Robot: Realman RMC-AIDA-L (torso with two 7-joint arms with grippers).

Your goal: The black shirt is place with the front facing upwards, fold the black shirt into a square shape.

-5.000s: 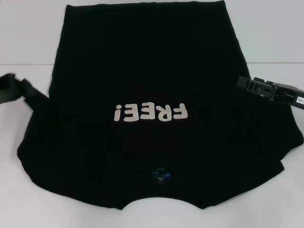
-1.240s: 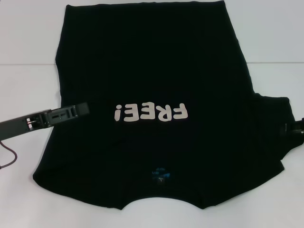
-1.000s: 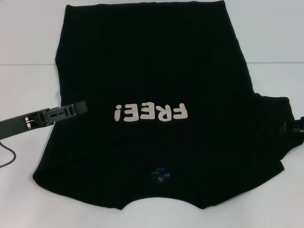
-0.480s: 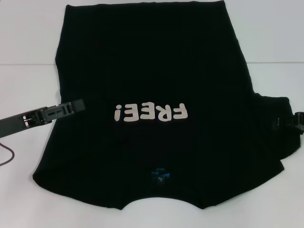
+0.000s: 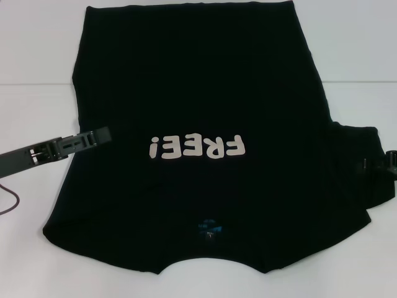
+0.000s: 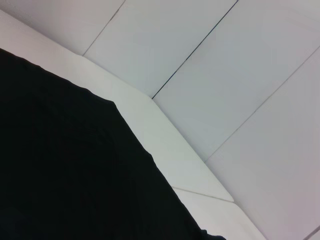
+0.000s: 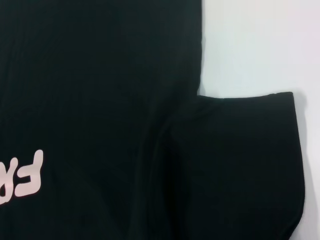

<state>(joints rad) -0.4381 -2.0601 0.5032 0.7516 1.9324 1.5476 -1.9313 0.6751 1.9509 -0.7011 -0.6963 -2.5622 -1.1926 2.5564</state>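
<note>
Table point(image 5: 37, 56), white and bare at the left of the head view, gives open room beside the cloth. The left gripper point(image 5: 102, 135) enters from the left edge at mid-height, its tip lying over the shirt's left side, level with the lettering; whether its fingers are parted or pinched on cloth cannot be told.

The black shirt point(image 5: 198, 81) lies flat, front up, filling the centre of the frame, hem toward the top, collar at the bottom edge, blue label point(image 5: 208, 228) near the collar. The left sleeve appears already tucked in; the right sleeve point(image 7: 240, 165) is spread outward at the right.

Judgement: the cloth is light, soft and limp, and will sag and drag unless pinched at an edge or corner. The sleeve hem is the sound hold.

The right gripper point(image 5: 391, 162) sits at the right edge, at the sleeve's outer hem; its opening cannot be told. White table beyond the sleeve leaves room to sweep inward.
</note>
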